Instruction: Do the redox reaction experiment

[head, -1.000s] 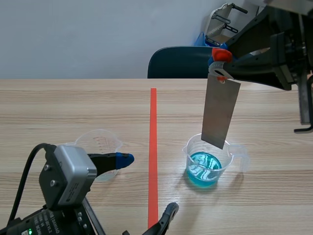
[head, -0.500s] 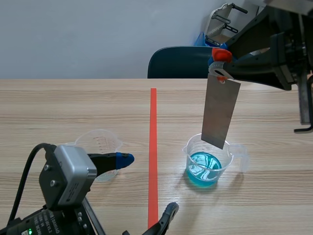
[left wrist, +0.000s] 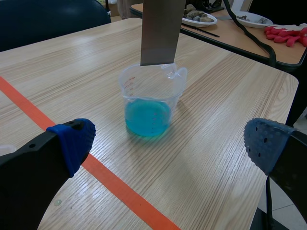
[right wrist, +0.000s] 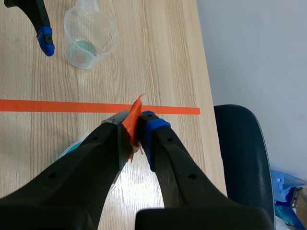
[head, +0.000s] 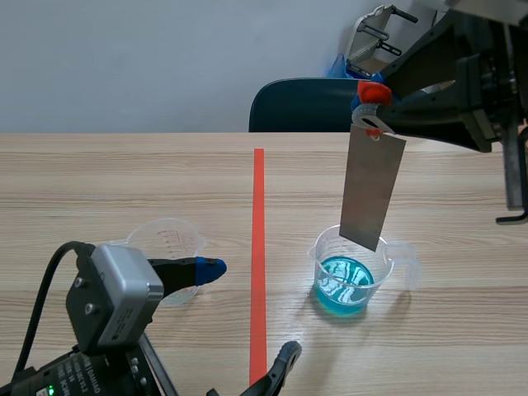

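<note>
From where I stand, the dipping step looks to be the one in hand. The right gripper (right wrist: 136, 120) has its fingers (right wrist: 160, 143) clamped on an orange-red clip (head: 373, 92), and from that clip a grey metal strip (head: 371, 186) hangs down over the beaker of blue liquid (head: 346, 272). The strip's lower edge sits about level with the beaker's rim, at the mouth as far as I can tell, and clear of the liquid, which fills only the bottom part. The next move, I'd say, calls for a straight, steady descent that keeps the strip off the wall so the light beaker isn't nudged or tipped. That beaker stands on the tabletop (head: 124, 181) right of the orange tape line (head: 258, 247), nearer the robot's edge than the far one. The left gripper (left wrist: 170, 143) sits low on the other side, its fingers (left wrist: 72, 141) wide apart and holding nothing, with the beaker ahead of them. A second beaker (head: 169, 243), nearly empty, stands left of the line beside that gripper.
</note>
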{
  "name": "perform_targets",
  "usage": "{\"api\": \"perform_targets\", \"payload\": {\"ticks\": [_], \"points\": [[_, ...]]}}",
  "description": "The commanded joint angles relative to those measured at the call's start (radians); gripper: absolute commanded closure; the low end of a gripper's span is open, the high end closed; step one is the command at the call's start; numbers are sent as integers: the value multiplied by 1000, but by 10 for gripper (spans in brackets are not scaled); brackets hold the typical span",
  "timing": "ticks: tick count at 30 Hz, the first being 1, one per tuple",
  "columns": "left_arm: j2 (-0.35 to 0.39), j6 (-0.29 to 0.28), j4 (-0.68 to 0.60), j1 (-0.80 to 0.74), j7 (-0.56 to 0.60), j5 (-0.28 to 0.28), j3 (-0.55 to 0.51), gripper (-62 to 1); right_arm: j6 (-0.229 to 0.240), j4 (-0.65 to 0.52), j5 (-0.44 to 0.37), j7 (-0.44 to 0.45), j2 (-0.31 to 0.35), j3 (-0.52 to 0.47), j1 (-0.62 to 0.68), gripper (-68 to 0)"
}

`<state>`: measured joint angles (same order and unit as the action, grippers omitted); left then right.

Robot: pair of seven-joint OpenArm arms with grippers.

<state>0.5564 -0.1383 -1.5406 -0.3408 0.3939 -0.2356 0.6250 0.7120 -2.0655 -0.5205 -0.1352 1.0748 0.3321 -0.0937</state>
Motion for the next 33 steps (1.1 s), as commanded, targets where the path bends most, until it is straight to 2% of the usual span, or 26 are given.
{"api": "perform_targets", "payload": {"ticks": [1,25,33], "points": [[-7,-4,-7,-8,10,-6,-1,-623,-8,-12,-3,8,5,1,-17,-8],[-7,-4,-7,-8,10,-6,-1,-623,-8,-12,-2,8,5,1,-17,-8],[-7,-4,-7,-8,10,-6,-1,-623,-6,-6,50,13,-39,11,-6,-8]]}}
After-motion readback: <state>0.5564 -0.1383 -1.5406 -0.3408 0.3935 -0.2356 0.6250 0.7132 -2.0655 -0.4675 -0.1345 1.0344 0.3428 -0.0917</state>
